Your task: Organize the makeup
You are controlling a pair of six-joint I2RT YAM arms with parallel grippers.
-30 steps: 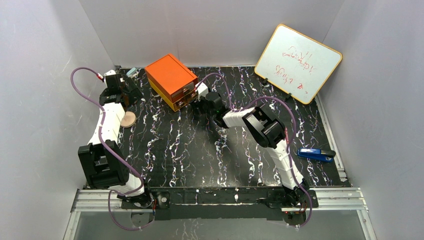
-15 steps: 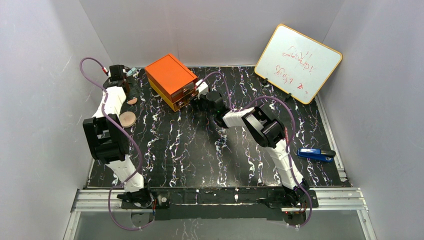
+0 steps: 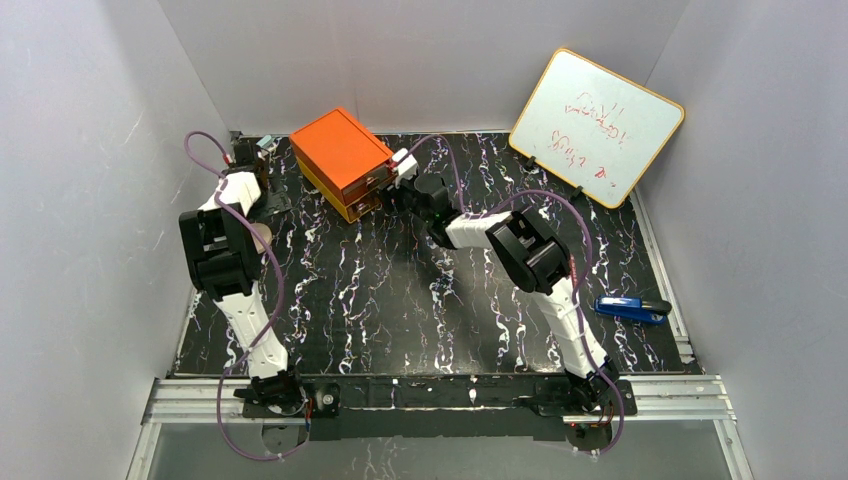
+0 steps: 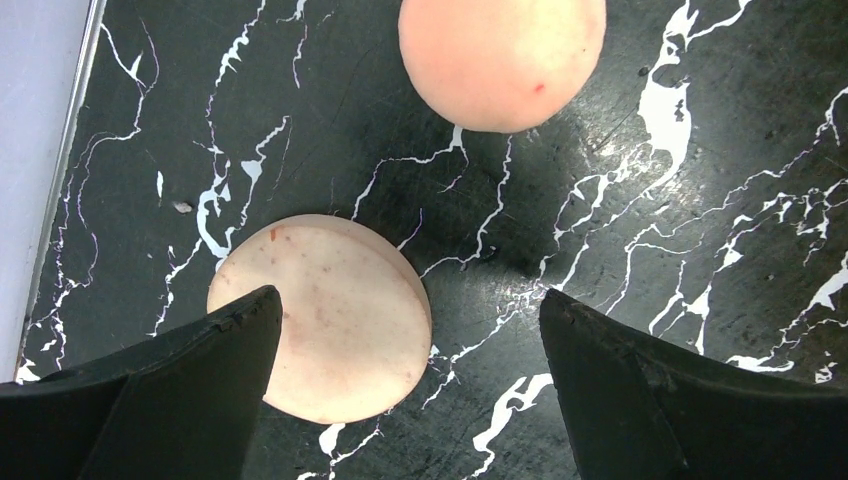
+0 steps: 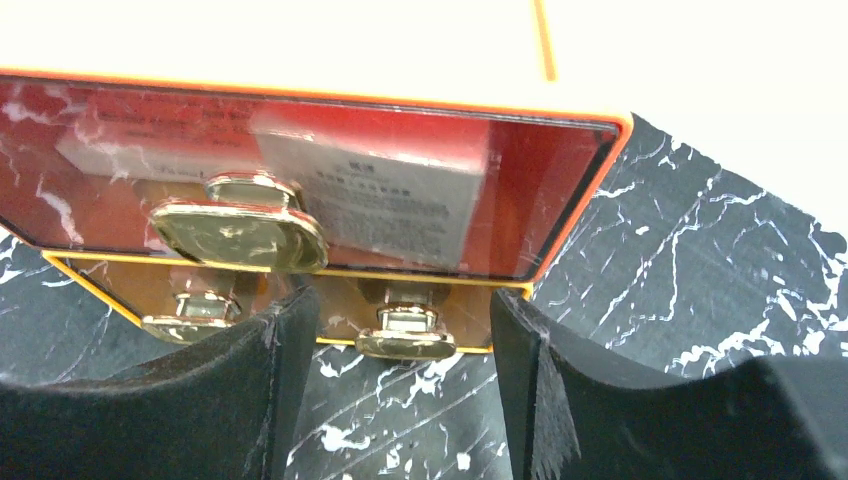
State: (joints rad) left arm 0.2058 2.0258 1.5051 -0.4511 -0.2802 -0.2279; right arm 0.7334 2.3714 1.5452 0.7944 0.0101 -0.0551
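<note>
Two round makeup discs lie on the black marbled table: a pale one point(image 4: 320, 318) and a peach-pink one point(image 4: 500, 60) beyond it. My left gripper point(image 4: 410, 300) hangs open just above them, its left finger point(image 4: 170, 390) over the pale disc's edge and its right finger well clear of it. From above, this gripper point(image 3: 268, 205) is at the back left, with one disc point(image 3: 262, 237) peeking out beside the arm. My right gripper point(image 5: 402, 300) is open, its fingers on either side of the lower drawer's gold knob point(image 5: 405, 338) on the orange drawer box point(image 3: 343, 160), with small gaps.
The upper drawer has a clear red front with a larger gold knob point(image 5: 238, 232) and a white box inside. A whiteboard point(image 3: 597, 125) leans at the back right. A blue stapler-like object point(image 3: 632, 309) lies by the right edge. Grey walls enclose the table.
My left arm has lowered, bringing its gripper down over the discs. The right gripper's fingers have narrowed around the lower drawer knob.
</note>
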